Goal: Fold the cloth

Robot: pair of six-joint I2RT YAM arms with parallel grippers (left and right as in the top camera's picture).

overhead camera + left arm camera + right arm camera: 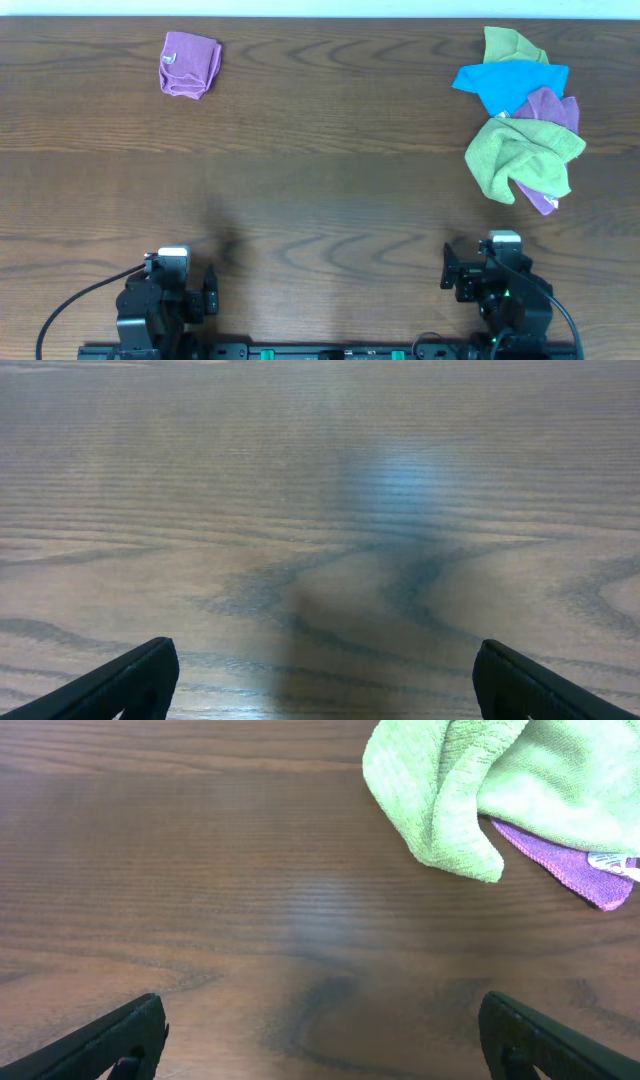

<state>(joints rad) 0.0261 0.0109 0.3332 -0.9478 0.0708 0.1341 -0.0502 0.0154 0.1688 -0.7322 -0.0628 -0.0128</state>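
The lilac cloth [189, 64] lies in a small folded bundle at the far left of the table, its white tag showing on its left side. It appears only in the overhead view. My left gripper [205, 292] rests at the near left edge, open and empty, far from the cloth; its wrist view [325, 680] shows only bare wood between the fingers. My right gripper [452, 272] rests at the near right edge, open and empty [320, 1040].
A bunched pile at the far right holds green cloths [520, 152], a blue cloth [507, 82] and another purple cloth [552, 108]. The pile's near green edge [470, 800] and purple corner [580, 872] show in the right wrist view. The wooden table [330, 180] lies between.
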